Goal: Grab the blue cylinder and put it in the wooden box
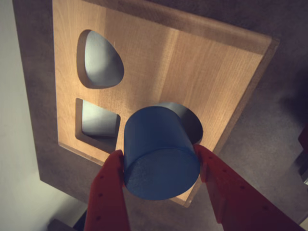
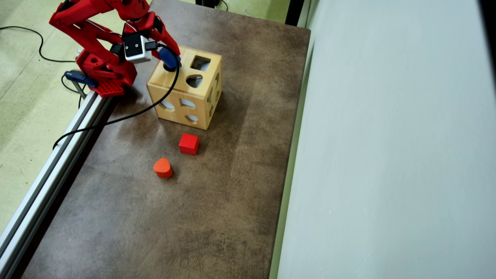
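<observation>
Wrist view: my red two-finger gripper [image 1: 161, 168] is closed on the short, solid dark-blue cylinder [image 1: 161, 154], one jaw against each side of its curved wall, the flat round end facing the camera. Beneath it lies the top face of the large light-wood box with shaped cut-outs [image 1: 159, 62]. A rounded-triangle hole [image 1: 98, 58] and a square hole [image 1: 98, 122] stand clear to the left; a round hole [image 1: 190, 120] shows partly behind the cylinder, which overlaps it and sits off toward the lower left. Overhead view: the gripper [image 2: 170, 58] holds the cylinder [image 2: 169, 58] over the box's [image 2: 193, 101] top face, above the round hole near the corner closest to the arm. A small red cube [image 2: 189, 143] and an orange rounded-triangle block [image 2: 162, 167] lie on the brown table [image 2: 217, 201], well apart from the box. Assessment: carrying is done; insertion is in hand. The next move calls for centring the cylinder on the round hole, squaring its axis, then lowering and releasing.
</observation>
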